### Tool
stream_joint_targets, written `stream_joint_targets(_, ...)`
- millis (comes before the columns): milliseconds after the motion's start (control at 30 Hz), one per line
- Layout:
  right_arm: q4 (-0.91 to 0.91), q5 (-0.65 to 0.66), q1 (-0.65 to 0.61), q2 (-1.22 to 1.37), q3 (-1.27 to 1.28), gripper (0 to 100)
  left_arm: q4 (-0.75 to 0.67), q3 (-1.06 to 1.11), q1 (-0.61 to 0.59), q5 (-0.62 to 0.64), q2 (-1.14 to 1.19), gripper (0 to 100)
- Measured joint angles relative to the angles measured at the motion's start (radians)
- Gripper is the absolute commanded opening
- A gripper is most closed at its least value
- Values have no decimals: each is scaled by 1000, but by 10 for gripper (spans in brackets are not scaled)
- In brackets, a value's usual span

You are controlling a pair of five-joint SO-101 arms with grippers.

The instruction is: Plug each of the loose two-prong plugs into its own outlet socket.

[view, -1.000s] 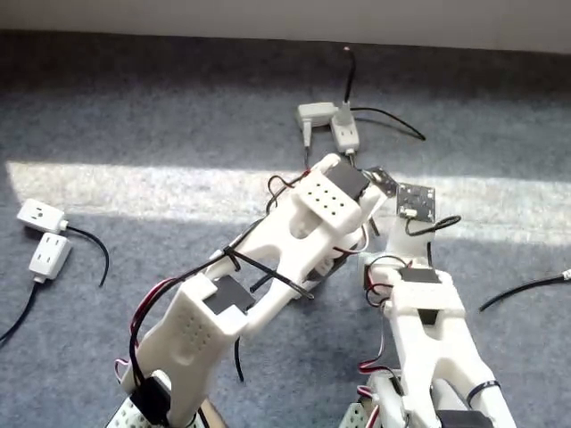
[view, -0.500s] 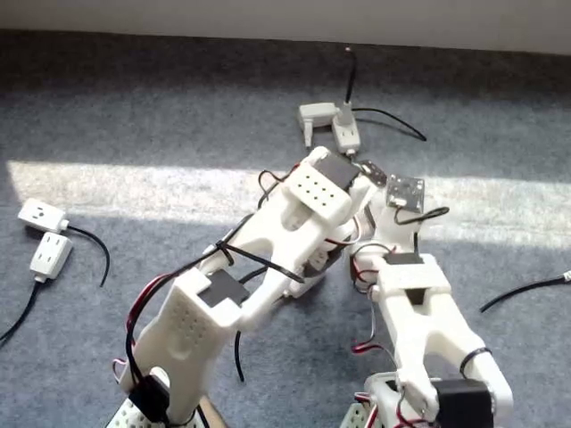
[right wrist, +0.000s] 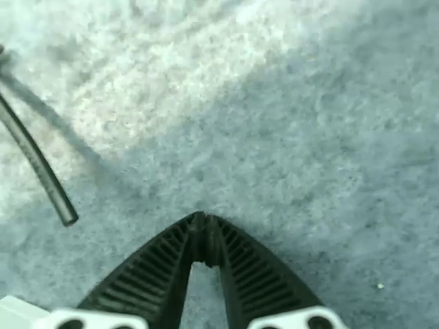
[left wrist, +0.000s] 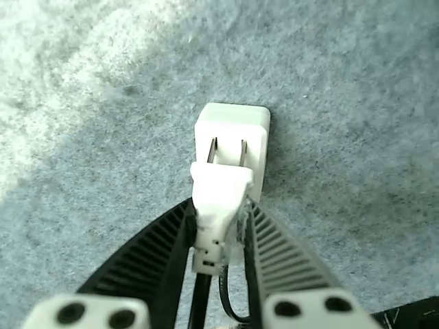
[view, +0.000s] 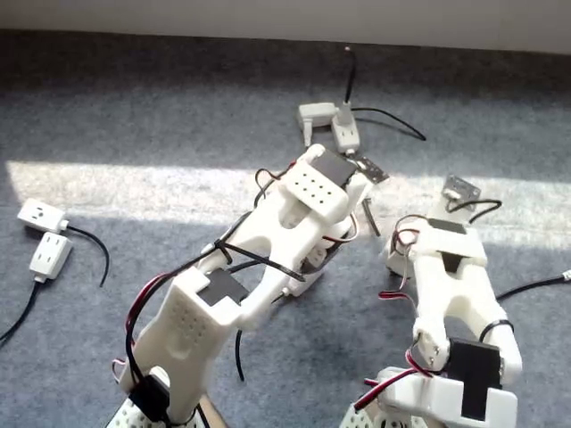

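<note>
- So, left gripper (left wrist: 219, 221) clamps the plug (left wrist: 218, 192), prongs at the outlet socket (left wrist: 233, 127) (not seated yet).
- Right gripper (right wrist: 204, 252) pinched shut, empty; far-left pair (view: 49, 254) looks undone.

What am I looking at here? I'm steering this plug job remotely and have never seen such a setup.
These are two white robot arms side by side on a grey carpet. The high view looks down on both: the left arm stretches forward, the right arm sits beside it. The other two pictures come from a camera on each wrist, looking past that arm's black claw. The left claw is shut on a white plug, its two prongs showing in front of a white socket block; whether they are in, I cannot tell. The right claw is shut and empty over carpet, with a black cable nearby. Two more socket blocks lie at the left of the high view.
</note>
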Motion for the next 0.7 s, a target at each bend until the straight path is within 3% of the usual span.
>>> stream_joint_targets(267, -66, -14, 115, -49, 38, 8, 0, 0, -40, 29, 0, 7)
stream_joint_targets(400, -186, -14, 121, 3, 81, 8, 0, 0, -41, 41, 0, 7)
stream_joint_targets(700, -175, -14, 121, 23, 69, 8, -11, 146, -44, 32, -57, 7)
